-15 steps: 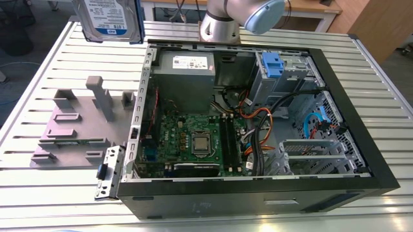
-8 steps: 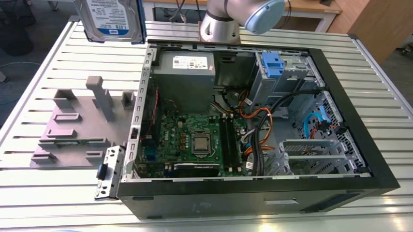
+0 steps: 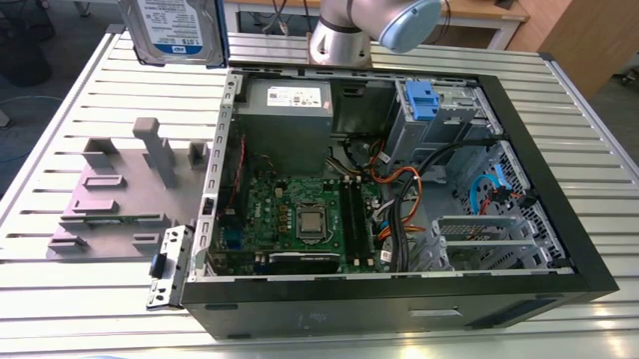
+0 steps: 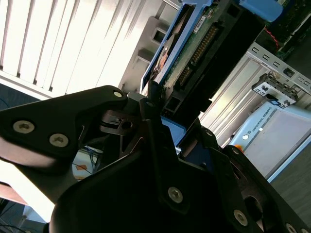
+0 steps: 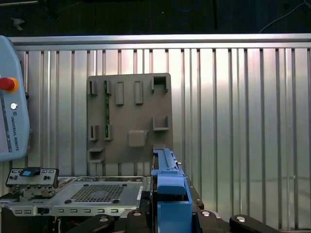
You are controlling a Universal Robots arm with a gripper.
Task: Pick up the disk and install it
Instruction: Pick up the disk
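The gripper [image 4: 154,104] pinches the disk [image 3: 175,30] by one end, raised above the table [image 3: 60,112], off to the exterior view's left of the open computer case [image 3: 559,224]. I'd say this carry wants a firm pinch, with the blue rails [image 5: 167,187] square to the drive bay [image 3: 439,112].

Bright, even light — glare whitens the slatted table [image 4: 58,39] in the second wrist view (pincer [image 4: 170,114] dark, backlit).
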